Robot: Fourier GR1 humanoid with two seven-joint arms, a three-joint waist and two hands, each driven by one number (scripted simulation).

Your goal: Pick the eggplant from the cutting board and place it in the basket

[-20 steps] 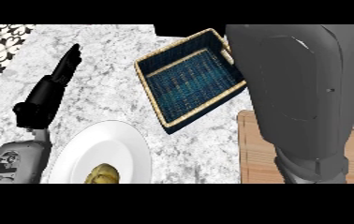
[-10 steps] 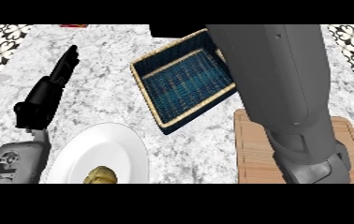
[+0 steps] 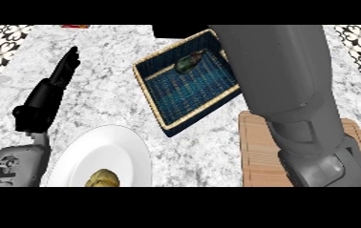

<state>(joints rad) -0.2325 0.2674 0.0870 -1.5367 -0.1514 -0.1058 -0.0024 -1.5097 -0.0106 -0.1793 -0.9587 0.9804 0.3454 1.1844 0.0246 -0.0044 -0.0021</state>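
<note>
Lying in the basket (image 3: 164, 111), the eggplant (image 3: 189, 62) looks placed; right hand hidden, left hand (image 3: 51, 91) straight-fingered, so retreat comes next.

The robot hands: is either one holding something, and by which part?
The left robot hand is open and holds nothing. The right one is out of view. The eggplant lies in the basket.
</note>
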